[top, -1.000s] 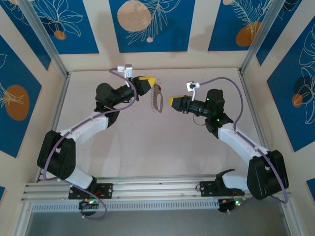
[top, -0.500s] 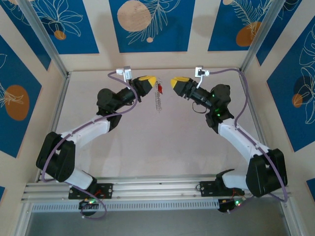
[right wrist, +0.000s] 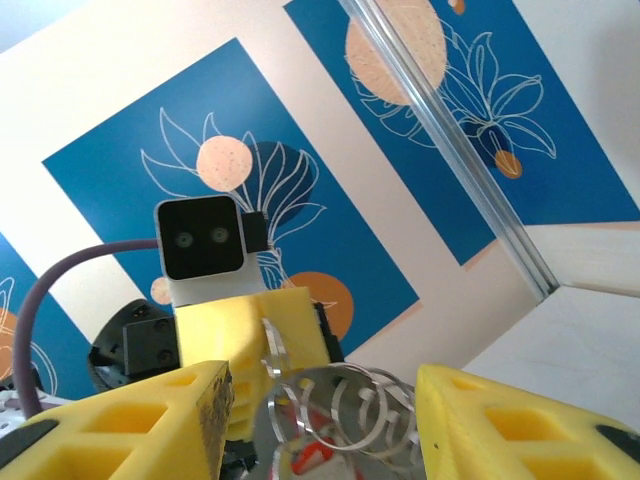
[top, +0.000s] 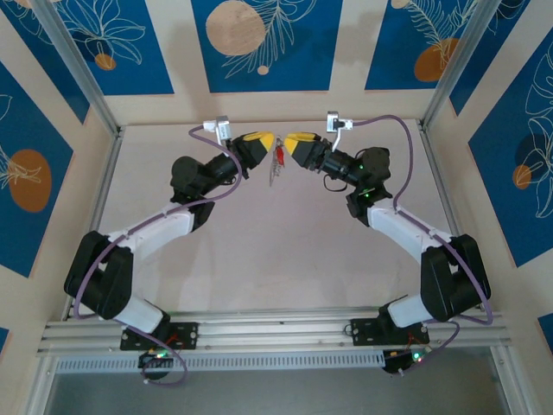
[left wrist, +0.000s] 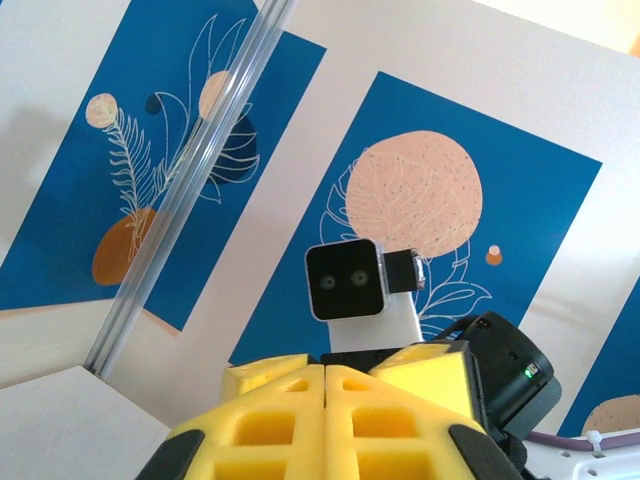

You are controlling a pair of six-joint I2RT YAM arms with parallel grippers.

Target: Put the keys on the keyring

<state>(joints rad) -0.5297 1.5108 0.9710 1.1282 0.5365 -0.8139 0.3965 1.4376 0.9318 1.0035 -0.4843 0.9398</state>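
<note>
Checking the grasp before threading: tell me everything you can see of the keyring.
The keyring is a thin grey-silver metal loop fringed with small shiny rings. It hangs above the table, pinched by the shut left end effector, and lies between the open yellow fingers of the right end effector; touch there is unclear. The red key head shows beside it.

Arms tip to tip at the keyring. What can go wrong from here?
1. The right end effector is open around the keyring and its loose metal pieces; closing may pinch those, not the red key.
2. The left end effector grips the keyring in mid-air; a nudge may knock it loose.
3. The two end effectors nearly touch, so they may collide.
</note>
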